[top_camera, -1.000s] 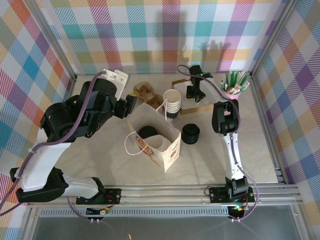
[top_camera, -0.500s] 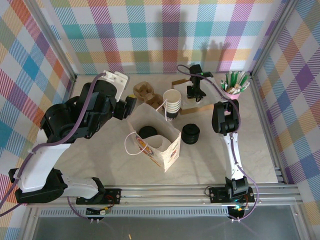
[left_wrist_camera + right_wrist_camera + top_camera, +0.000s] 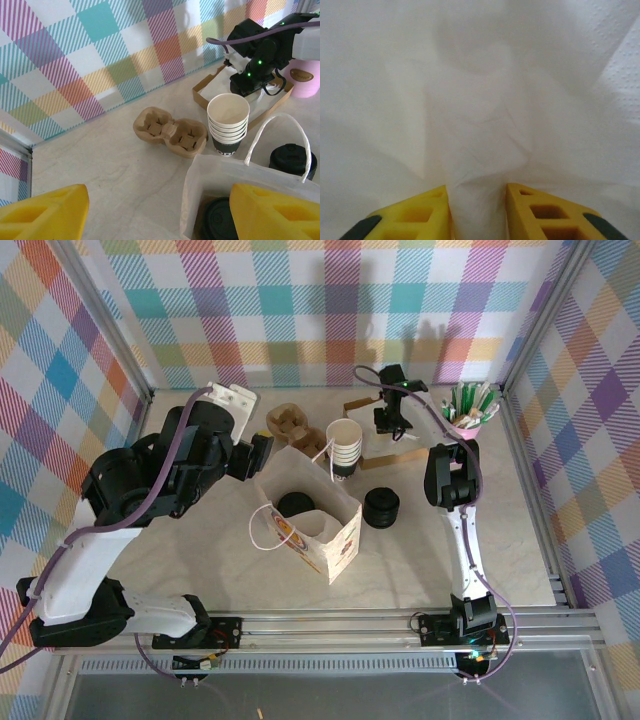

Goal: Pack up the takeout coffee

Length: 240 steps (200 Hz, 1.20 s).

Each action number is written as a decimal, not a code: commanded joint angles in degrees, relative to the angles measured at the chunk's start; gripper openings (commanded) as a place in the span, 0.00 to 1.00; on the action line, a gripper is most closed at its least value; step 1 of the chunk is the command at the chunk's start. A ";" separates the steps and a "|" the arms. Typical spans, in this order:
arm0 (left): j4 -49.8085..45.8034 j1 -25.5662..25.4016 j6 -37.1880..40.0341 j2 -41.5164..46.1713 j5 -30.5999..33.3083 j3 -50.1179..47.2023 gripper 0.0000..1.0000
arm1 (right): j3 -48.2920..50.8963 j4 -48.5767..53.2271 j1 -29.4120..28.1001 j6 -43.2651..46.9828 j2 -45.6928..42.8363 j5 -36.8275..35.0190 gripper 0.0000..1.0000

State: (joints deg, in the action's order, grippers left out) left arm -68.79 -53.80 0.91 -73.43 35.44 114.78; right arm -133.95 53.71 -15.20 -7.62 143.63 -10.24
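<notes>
One paper bag [image 3: 335, 530], one lidded takeout coffee [image 3: 295, 504], one stack of cream cups [image 3: 344, 445], one stack of black lids [image 3: 381, 507], one pulp cup carrier [image 3: 290, 422], one pink straw cup [image 3: 466, 425], one cardboard tray [image 3: 400, 455], one napkin heap [image 3: 480, 125].

Open paper bag [image 3: 310, 525] stands mid-bench, mouth facing up. A cup stack [image 3: 343, 448] crowds its far edge, a lid stack [image 3: 381, 507] sits just right, and a cup carrier [image 3: 290, 421] lies behind. Bare bench [image 3: 200, 550] stretches left and near. White napkin [image 3: 480, 100] fills the right end effector's [image 3: 477, 200] gap.
</notes>
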 commanded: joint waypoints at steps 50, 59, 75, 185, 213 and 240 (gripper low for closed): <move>3.49 0.54 2.23 0.02 0.24 -0.26 0.74 | -2.96 2.00 0.61 2.21 -6.69 1.10 0.04; 4.07 0.54 2.60 0.03 0.55 -0.38 0.74 | -2.97 2.10 0.61 2.26 -7.42 1.35 0.02; 5.58 0.47 2.99 0.08 1.27 -0.75 0.74 | -2.89 2.05 0.69 2.35 -8.95 2.13 0.00; 7.99 9.05 -4.06 -13.84 -13.73 15.53 0.75 | 17.27 -6.87 0.33 4.89 -40.57 35.72 0.00; 8.20 15.51 -12.26 -19.21 -30.81 20.44 0.75 | 31.74 -11.64 -1.73 4.63 -54.86 41.31 0.00; 9.68 18.59 -19.03 -23.54 -46.34 22.56 0.75 | 38.31 -8.66 -3.03 8.80 -63.36 44.15 0.00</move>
State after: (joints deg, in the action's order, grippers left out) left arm -59.83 -37.19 -9.43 -94.24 7.40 134.89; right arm -100.16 44.88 -17.04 -2.35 85.19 26.52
